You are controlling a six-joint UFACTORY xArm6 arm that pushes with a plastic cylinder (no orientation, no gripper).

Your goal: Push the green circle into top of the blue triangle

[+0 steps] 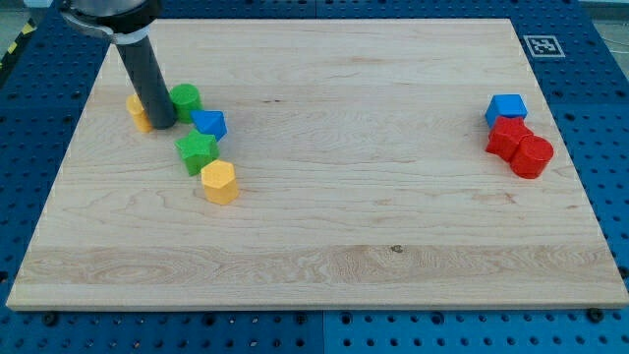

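My tip [164, 125] is down on the wooden board [324, 236] at the view's upper left; it is a bare rod, so it grasps nothing and only presses sideways. It stands between a yellow block [138, 113] on its left, partly hidden behind the rod, and the green circle [185, 99] just beside it on the right (whether rod and circle actually touch I cannot tell).

The green circle sits just up and left of the blue triangle [209, 124], the two close together or touching. Below the triangle lies a green star-like block [197, 151], and below that a yellow hexagon-like block [219, 182], the two nearly touching. This cluster is near the board's left edge and not far from its top edge.

Well apart, near the right edge, a blue block [506, 108] sits above two red blocks [509, 136] [533, 156] that press against each other.

The whole middle and bottom of the board is open pale wood with visible grain. Around it runs a blue perforated table [600, 59], and a small black-and-white marker [542, 45] is fixed at the board's top right corner.
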